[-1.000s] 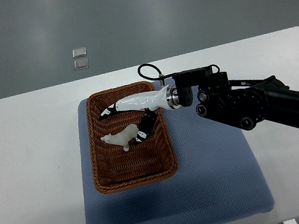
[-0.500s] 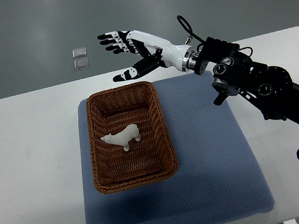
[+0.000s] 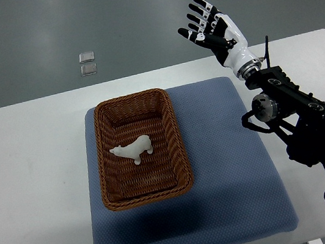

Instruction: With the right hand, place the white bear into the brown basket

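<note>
Small white bear figurine (image 3: 132,149) lying inside the brown woven wicker basket (image 3: 108,168) on the blue padded mat (image 3: 233,179), right hand (image 3: 215,30) now swung away rightward, fingers spread, empty, raised beyond the white table (image 3: 29,180).

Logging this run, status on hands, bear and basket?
Right hand raised beyond the table's far edge, fingers spread, empty. Left not in view. White bear lying inside brown basket on blue mat. Nothing in the way.
</note>
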Available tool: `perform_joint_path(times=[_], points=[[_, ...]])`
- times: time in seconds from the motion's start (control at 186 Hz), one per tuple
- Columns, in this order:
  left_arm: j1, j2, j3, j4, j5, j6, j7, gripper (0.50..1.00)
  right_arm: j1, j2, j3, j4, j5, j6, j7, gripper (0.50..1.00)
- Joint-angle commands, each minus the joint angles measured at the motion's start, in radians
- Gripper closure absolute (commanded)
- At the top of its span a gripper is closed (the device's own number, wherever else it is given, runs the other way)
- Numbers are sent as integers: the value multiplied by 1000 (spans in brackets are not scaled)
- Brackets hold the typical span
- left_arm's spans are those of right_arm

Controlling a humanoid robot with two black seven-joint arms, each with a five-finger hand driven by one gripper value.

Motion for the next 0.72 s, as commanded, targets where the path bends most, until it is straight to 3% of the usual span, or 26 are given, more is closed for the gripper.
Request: perform_joint_path(times=[0.0,0.715], points=[[0,0,0,0,0,0,0,500,-18,0,0,-26,87,-34,2,587],[0,0,0,0,0,0,0,500,-79,3,-6,-106,154,-54,5,579]])
